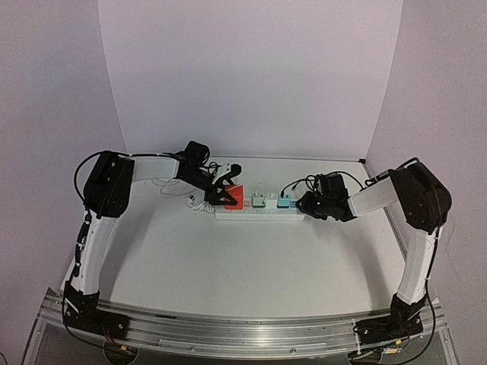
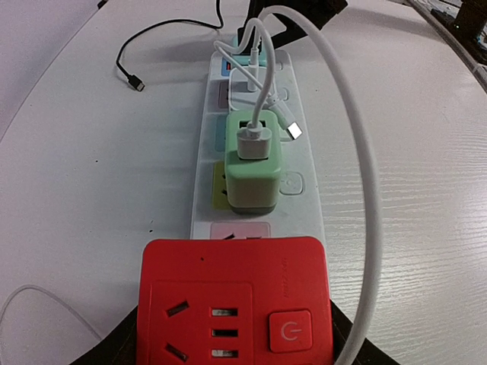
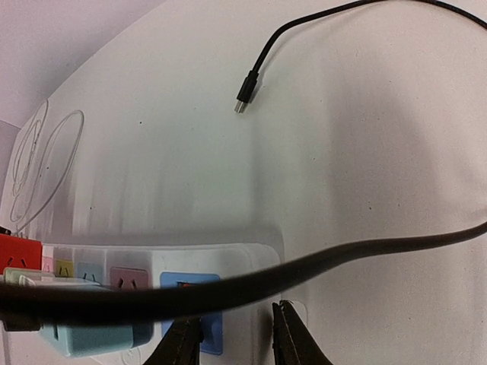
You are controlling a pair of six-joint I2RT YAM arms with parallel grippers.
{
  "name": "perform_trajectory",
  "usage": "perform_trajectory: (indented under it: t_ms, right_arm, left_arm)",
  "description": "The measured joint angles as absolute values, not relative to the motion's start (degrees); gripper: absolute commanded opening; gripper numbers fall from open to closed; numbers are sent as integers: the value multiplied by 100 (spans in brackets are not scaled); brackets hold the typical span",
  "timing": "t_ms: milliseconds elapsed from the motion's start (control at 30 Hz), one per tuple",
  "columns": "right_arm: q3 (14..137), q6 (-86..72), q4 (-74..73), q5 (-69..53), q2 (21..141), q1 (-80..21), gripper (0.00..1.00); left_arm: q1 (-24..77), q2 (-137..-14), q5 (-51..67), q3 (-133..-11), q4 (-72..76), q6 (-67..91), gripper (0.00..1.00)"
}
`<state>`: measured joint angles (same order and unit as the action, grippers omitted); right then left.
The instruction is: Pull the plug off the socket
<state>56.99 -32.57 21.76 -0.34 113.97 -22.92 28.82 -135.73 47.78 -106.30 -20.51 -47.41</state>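
power strip, top view: long white bar lying crosswise at the middle of the surface, outlets up; a red adapter cube at its left end, then a green charger and a light-blue plug to the right
left gripper, top view: down at the strip's left end, around the red adapter cube
right gripper, top view: low at the strip's right end
red adapter cube, left wrist view: fills the near foreground, a dark finger against each lower side; the left gripper is clamped on it; whether its pins are seated cannot be told
green charger, left wrist view: upright in the outlet beyond an empty pink one, a white USB connector in its top; a white cable loops past on the right
right gripper, right wrist view: fingers parted, their tips at the strip's end by the blue label; white strip shows in the gap, nothing clamped
black cable, right wrist view: crosses close to the lens
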Motion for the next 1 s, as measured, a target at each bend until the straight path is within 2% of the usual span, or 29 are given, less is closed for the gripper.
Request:
perform_trajectory:
  t_ms: [633, 1000]
  right_arm:
    - [5699, -3042, 2182, 47, 11397, -2370, 31]
    - [5633, -2471, 1780, 135, 11147, -2534, 40]
  left_arm:
    - [2882, -13207, 4845, -9735, -999, -4055, 0]
    - [2882, -13196, 4909, -9675, -1109, -4336, 0]
